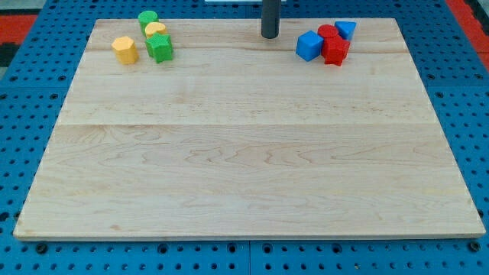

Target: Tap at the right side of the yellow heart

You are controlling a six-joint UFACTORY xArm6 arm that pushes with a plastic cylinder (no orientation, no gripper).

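My tip (270,36) is sitting at the view's top edge of the tabletop (252,153), a bit right of centre, rod coming down from above the frame. No jaws showing on this rig, just the straight dark rod, so no open/closed state to report. Tip is touching nothing: it is sitting in the gap between the two block clusters, nearer the right-hand one. Left cluster, near the view's top-left corner: yellow heart (156,30) is sitting between the green cylinder (147,18) just above-left of it and the green star-like block (160,48) just below it, appearing to touch both or nearly so. The heart's right side is facing open wood toward my tip, well apart from it. Yellow hexagon-like block (124,50) is lying to the left of the green star-like block, near but apart from it. Right cluster, near the view's top right: blue cube (309,46) is sitting on the left, closest to my tip but not in contact; red star-like block (335,50) is sitting just right of it, looking like it is touching. Red cylinder (328,32) is sitting just behind those two, and a blue triangular block (345,29) is sitting at the right end, tight against the red ones. Tabletop is resting on a blue perforated base (23,92).
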